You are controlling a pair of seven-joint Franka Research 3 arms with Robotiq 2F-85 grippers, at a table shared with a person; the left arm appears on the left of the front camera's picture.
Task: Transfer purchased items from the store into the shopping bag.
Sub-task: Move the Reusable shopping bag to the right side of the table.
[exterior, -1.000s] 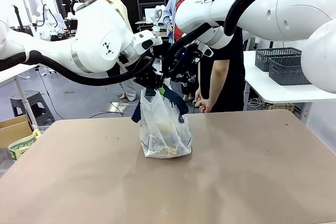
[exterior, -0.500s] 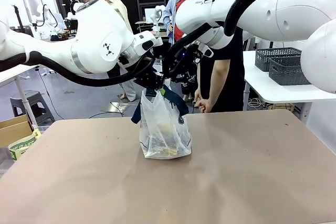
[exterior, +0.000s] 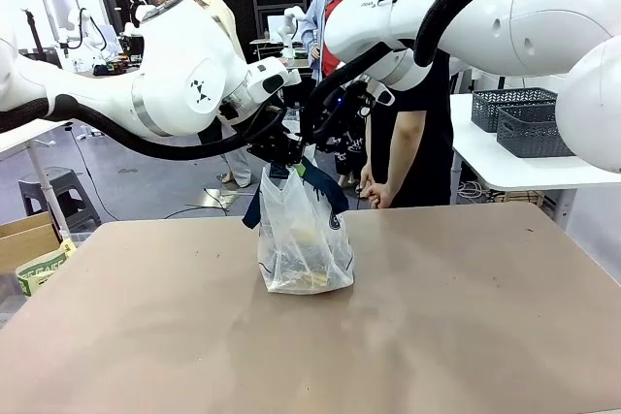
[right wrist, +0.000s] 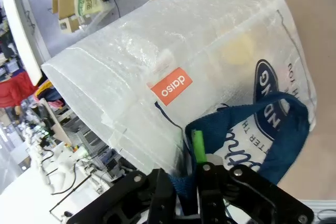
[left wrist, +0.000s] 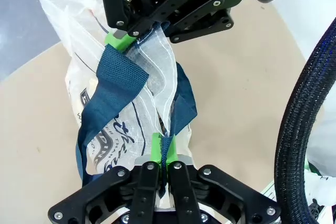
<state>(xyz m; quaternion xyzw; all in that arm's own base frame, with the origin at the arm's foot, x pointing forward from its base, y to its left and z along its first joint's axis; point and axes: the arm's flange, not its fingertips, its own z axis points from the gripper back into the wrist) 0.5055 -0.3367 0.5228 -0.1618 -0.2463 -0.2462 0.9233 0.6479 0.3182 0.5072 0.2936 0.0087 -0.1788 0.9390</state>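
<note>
Left tool (left wrist: pixel 164 157) clenched on shopping bag (exterior: pixel 306 235) strap; right tool (right wrist: pixel 190 153) grip uncertain (pads astride other strap), steadying bag's mouth upright on table (exterior: pixel 466 317).

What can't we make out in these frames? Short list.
- Goods inside the shopping bag: front view, hazy plastic blurs them; a yellow round item shows through in the right wrist view.
- Right gripper: right wrist view, strap and plastic cover the pads; holding or releasing the bag is unclear.
- Bag lettering: left wrist view, folds and the blue strap cut it off.
- Left gripper shut on the bag's blue strap.
</note>
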